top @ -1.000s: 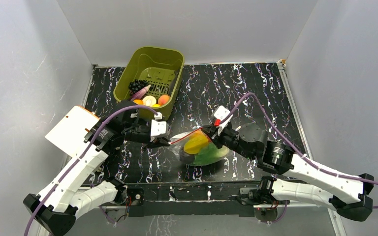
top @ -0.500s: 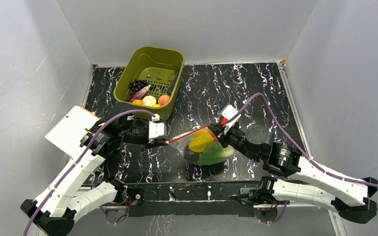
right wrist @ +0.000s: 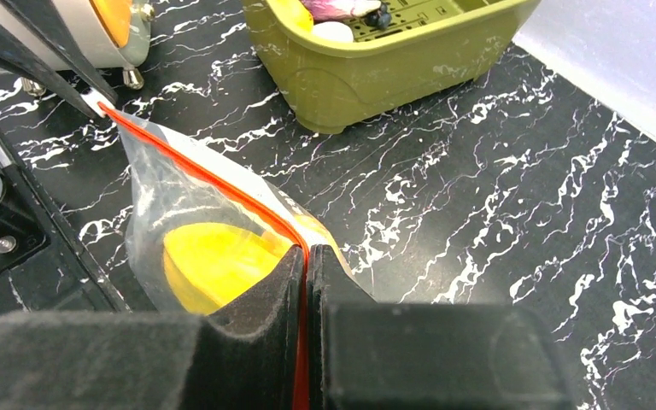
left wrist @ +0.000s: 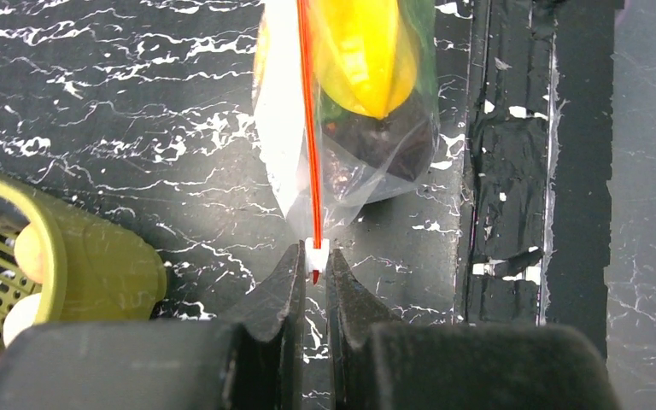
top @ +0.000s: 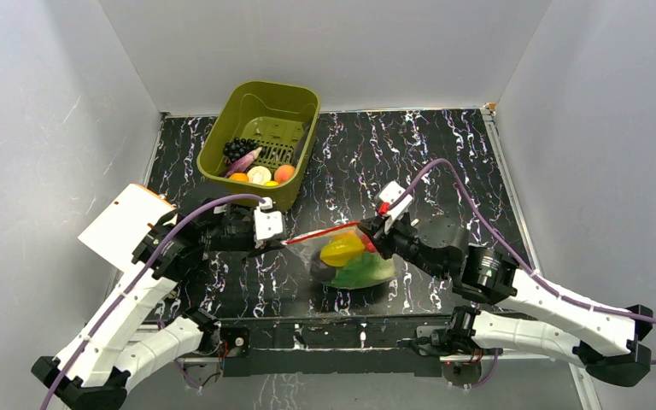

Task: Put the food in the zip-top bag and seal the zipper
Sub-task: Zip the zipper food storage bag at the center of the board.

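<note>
The clear zip-top bag [top: 335,266] hangs over the table between both grippers. Inside it are food pieces: a yellow one [top: 342,251], a green leafy one [top: 365,272] and a dark purple one [left wrist: 386,143]. The red-orange zipper [top: 320,234] runs taut and straight between the grippers. My left gripper [top: 279,243] is shut on the white tab [left wrist: 316,249] at the zipper's [left wrist: 308,128] left end. My right gripper [top: 370,237] is shut on the zipper's [right wrist: 209,178] other end, its fingertips [right wrist: 306,254] just above the yellow piece [right wrist: 213,260].
The olive-green bin [top: 292,104] stands at the back left with more toy food [top: 260,172] in it. Its near wall [right wrist: 376,64] is close behind the bag and beside the left gripper [left wrist: 94,265]. The table's front edge [left wrist: 512,213] runs just below the bag.
The left gripper has drawn a little to the left and the right gripper has shifted slightly. The zipper has stayed taut and straight, with the bag hanging beneath it.
</note>
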Tool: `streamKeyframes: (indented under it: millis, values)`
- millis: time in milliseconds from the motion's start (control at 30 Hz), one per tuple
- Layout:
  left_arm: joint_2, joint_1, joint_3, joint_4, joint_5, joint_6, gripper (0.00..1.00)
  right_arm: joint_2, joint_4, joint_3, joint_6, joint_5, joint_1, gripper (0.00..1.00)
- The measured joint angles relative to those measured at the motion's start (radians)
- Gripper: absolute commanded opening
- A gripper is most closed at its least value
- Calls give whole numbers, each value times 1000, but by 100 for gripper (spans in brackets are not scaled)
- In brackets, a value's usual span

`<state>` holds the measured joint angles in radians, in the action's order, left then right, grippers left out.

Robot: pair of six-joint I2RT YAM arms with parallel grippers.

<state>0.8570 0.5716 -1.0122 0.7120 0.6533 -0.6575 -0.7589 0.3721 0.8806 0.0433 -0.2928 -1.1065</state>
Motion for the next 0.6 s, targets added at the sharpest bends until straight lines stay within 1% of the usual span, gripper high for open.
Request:
streamKeyframes:
  millis: [133, 167, 200, 333, 433, 600]
  values:
    - [-39, 0, 1, -28, -29, 53, 14, -22, 0, 0, -57, -18, 7, 0]
    - [-47, 0, 2, -38, -34, 66, 9, -27, -2, 0, -72, -21, 8, 0]
    - [-55, 0, 5, -48, -41, 79, 0, -35, -4, 0, -83, -23, 9, 0]
    - [-59, 0, 5, -55, -50, 112, 0, -91, -1, 0, -135, 2, 15, 0]
    - [-38, 0, -18, -13, -30, 109, 0, -126, 16, 0, -178, 83, 15, 0]
    - [-17, 0, -80, 82, 20, 116, 0, -106, 17, -2, -250, 293, 15, 0]
